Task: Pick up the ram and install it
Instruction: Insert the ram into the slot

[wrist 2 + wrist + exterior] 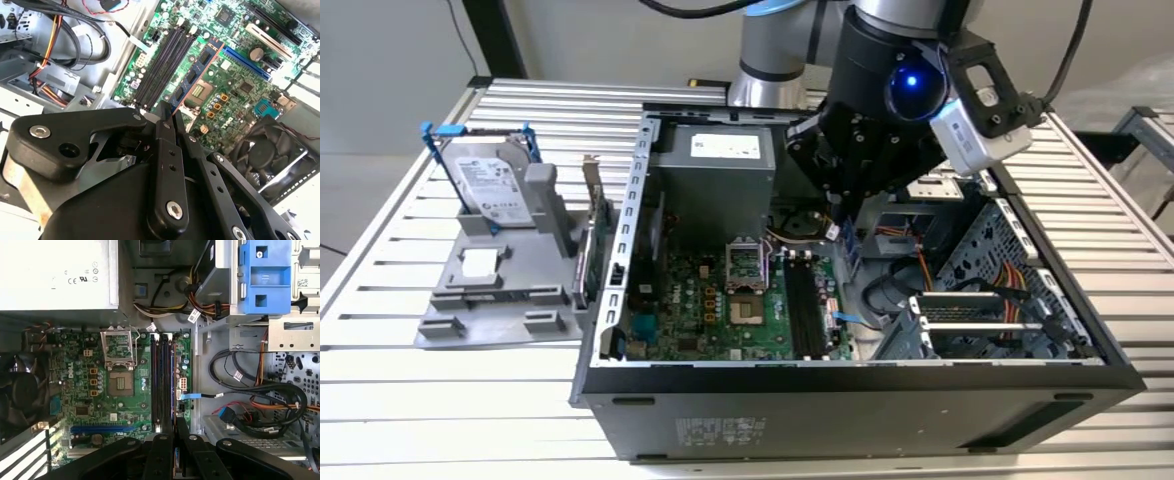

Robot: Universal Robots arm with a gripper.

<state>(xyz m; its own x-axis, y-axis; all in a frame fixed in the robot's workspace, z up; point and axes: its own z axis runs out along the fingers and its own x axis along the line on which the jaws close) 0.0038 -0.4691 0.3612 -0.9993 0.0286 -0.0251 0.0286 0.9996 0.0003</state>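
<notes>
The gripper [170, 113] hangs inside the open computer case [854, 420], directly over the black memory slots [160, 385] of the green motherboard [80, 405]. Its jaws are closed almost fully, with only the thin board between them, and they grip the ram [197, 70] near its middle. In the second wrist view the ram is a long blue stick with black chips along its face, and it reaches out from the fingertips [165, 107] above the slots, running the same way as they run. I cannot tell if its lower edge touches a slot or is a little above it. The CPU socket [119, 382] sits just beside the slots, and the black fan [22, 390] is further off on that same side. Well apart from the slots, outside the case wall, a silver hard drive [491, 185] with blue clips stands upright in a grey stand [494, 300] on the slatted table [400, 400].
</notes>
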